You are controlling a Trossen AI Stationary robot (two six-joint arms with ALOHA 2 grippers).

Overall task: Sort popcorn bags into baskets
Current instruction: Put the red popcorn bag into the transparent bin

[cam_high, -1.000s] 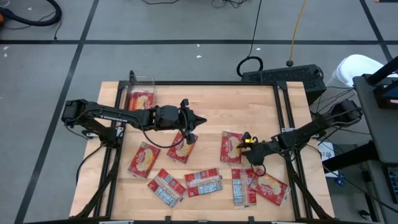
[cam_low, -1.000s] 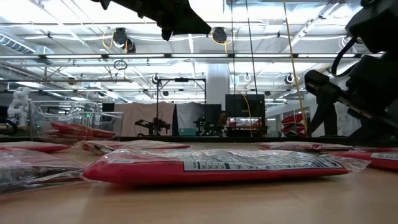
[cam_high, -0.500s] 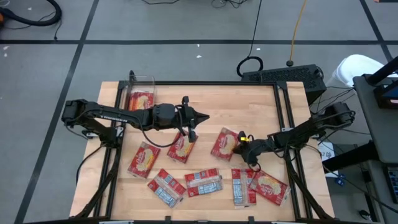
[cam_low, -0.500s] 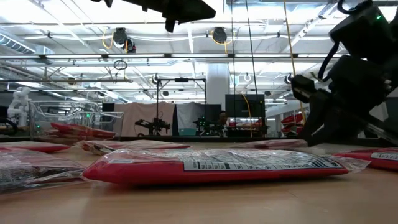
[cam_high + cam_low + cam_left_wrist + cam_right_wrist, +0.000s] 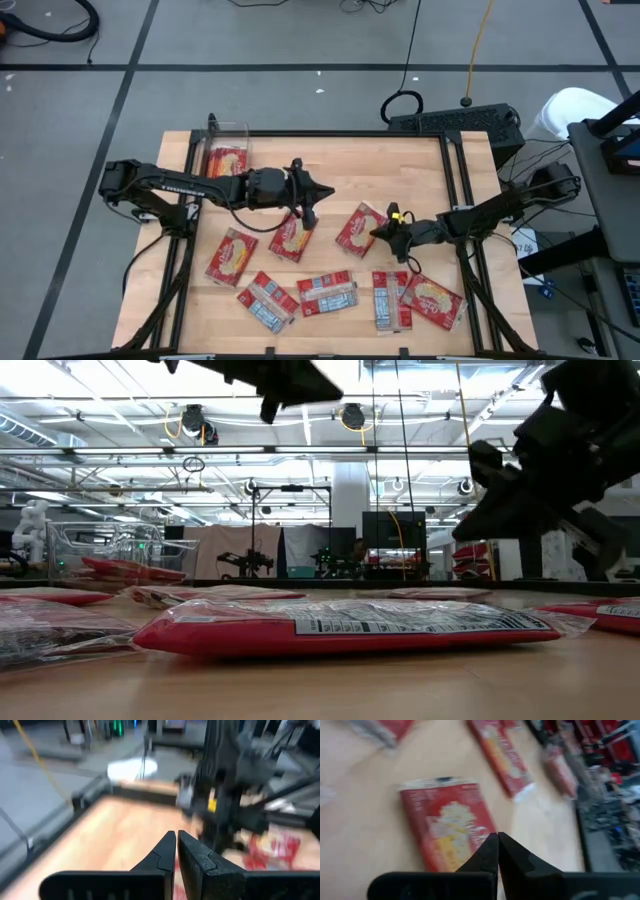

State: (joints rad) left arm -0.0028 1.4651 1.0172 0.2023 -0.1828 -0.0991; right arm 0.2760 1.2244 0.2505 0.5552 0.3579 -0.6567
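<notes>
High view: right gripper (image 5: 381, 233) pressed together, tips just above the near edge of one popcorn bag (image 5: 355, 232); pinch on its film not discernible. Bag just ahead of those tips, long axis slanted across the reach. Left gripper (image 5: 310, 212) also pressed together, farther ahead beyond that bag. Clear basket (image 5: 230, 126) well beyond both. Counted: eight popcorn bags visible, seven on worktop (image 5: 400, 170), one in basket; one basket.

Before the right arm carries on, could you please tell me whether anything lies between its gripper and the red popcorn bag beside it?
Nothing visible does: the right gripper, fingers shut, is just above the edge of the flat red popcorn bag with the popcorn picture, with only bare wooden table around.
</notes>
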